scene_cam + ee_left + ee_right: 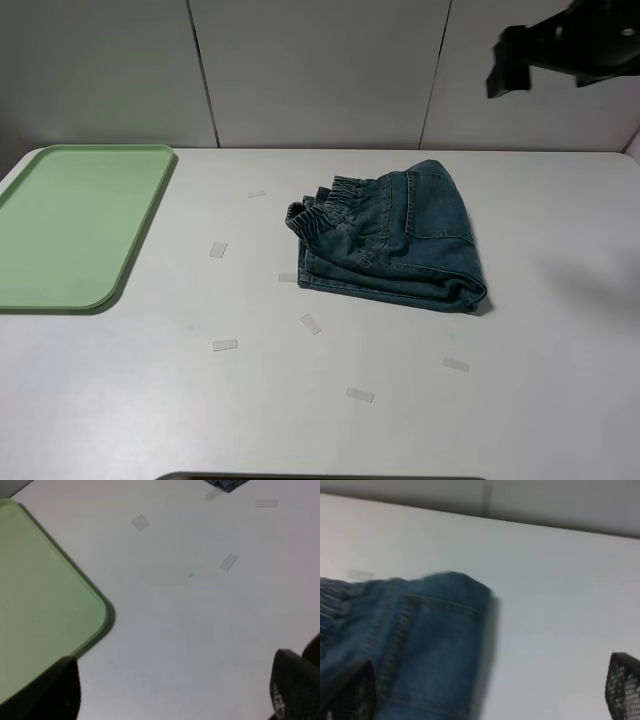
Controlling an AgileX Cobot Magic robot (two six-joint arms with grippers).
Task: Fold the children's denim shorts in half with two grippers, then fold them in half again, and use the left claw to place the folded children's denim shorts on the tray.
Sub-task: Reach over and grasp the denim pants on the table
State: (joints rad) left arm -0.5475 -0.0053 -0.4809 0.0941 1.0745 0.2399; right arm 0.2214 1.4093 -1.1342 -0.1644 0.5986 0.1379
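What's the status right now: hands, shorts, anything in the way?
Left hand open, over table by the tray. Right hand open, raised near the shorts. Shorts folded mid-table, not on tray. Only flat tape strips lie between.

Our robot's black limbs
We see a matte black, blocky right arm (572,42); its jaws wear dark pads (624,687) covered in fine dotted mesh.

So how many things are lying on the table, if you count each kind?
denim shorts: 1
green tray: 1
small pale strips: 7
Total: 9
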